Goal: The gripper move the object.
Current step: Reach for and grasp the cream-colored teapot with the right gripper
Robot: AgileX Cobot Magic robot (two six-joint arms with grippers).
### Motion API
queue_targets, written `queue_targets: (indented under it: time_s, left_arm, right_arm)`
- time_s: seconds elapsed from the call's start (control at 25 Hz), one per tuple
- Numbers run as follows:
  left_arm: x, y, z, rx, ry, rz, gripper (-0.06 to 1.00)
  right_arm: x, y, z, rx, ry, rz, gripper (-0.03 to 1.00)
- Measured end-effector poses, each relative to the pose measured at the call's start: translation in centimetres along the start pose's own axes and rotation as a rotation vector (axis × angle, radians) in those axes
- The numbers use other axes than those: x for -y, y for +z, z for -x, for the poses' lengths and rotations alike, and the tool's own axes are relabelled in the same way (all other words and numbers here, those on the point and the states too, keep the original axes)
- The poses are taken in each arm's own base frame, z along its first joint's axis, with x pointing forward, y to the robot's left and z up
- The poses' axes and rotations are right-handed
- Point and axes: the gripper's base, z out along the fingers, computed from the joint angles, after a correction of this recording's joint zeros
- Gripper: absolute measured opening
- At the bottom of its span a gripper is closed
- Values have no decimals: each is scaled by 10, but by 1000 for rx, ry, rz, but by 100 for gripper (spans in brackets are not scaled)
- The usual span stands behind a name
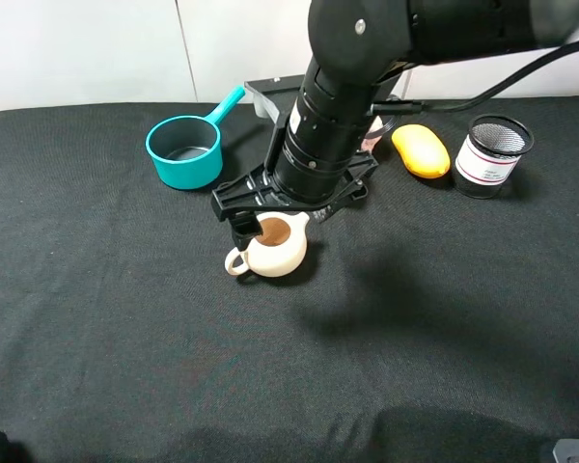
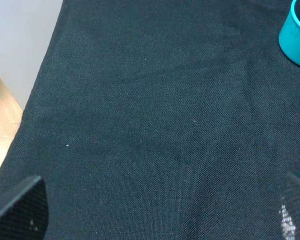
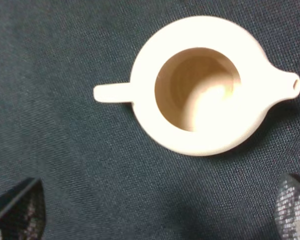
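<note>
The cream teapot (image 1: 280, 253) stands upright on the black cloth near the middle, with its brown open top, its loop handle to the left and its short spout. My right gripper (image 1: 273, 224) hangs just above it at the end of the thick black arm. In the right wrist view the teapot (image 3: 155, 125) lies apart from the open gripper (image 3: 157, 212), whose fingertips (image 3: 20, 212) show in the picture's corners and hold nothing. My left gripper (image 2: 157, 212) is open and empty over bare cloth.
A teal saucepan (image 1: 183, 151) stands at the back left and shows in the left wrist view (image 2: 297, 32). A yellow object (image 1: 421, 149) and a black mesh cup (image 1: 492, 154) stand at the back right. The cloth's edge (image 2: 27, 107) borders a wooden floor.
</note>
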Motion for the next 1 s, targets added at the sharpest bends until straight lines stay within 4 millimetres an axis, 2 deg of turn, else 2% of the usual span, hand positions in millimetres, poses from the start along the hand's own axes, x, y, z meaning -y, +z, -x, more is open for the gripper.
queue_targets:
  time_s: [0.36, 0.48, 0.72, 1.0]
  left_arm:
    - [0, 0, 0, 0, 0, 0, 90]
    - [0, 0, 0, 0, 0, 0, 90]
    - [0, 0, 0, 0, 0, 0, 90]
    - [0, 0, 0, 0, 0, 0, 90]
  right_arm:
    - [2, 23, 8, -6, -10, -22, 69]
    - [4, 25, 13, -3, -6, -27, 69]
    - [22, 24, 19, 0, 37, -40, 69]
    - [28, 28, 23, 6, 43, -45, 69]
